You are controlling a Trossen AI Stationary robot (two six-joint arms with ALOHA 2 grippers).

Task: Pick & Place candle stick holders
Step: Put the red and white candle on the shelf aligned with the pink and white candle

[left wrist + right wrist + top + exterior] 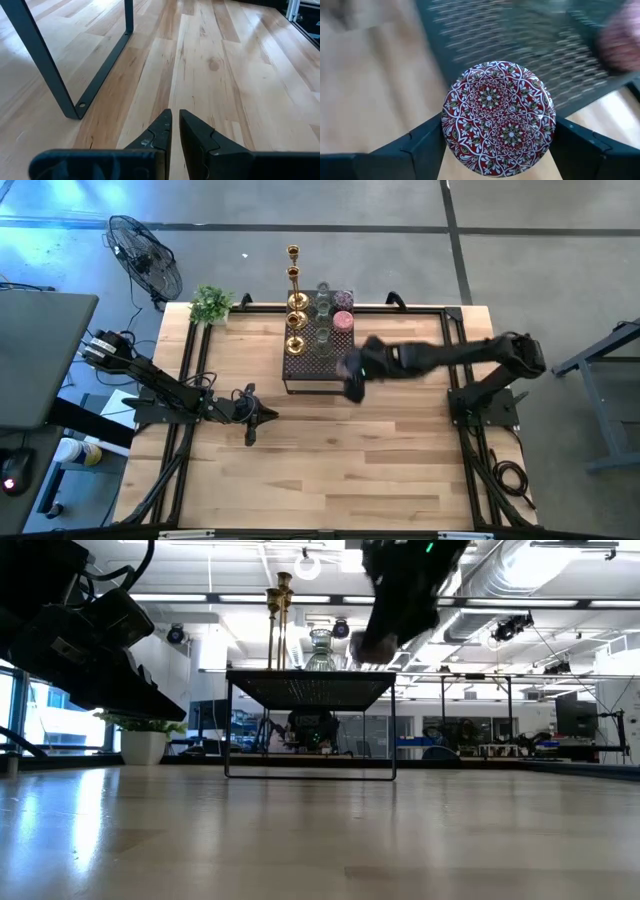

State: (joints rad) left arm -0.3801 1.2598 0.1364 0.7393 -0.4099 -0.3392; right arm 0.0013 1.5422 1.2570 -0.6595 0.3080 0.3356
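Pale wooden planks (330, 470) fill the table under both arms, so start at your right gripper (497, 150). Its jaws stand wide, one on each side of a round holder with a red, white and green patterned face (497, 118), and they grip it. Just beyond the jaws lies the perforated black box (530, 45), with a pink holder (620, 45) on it, blurred. From above, that gripper (352, 377) hangs at the box's near right corner, the gold candlesticks (295, 305) and glass cups (322, 320) further back on the box (305, 365). You look to be mid-carry; the next move calls for choosing a clear spot and lowering gently. Your left gripper (175, 127) waits pinched shut and empty over bare wood, well apart.
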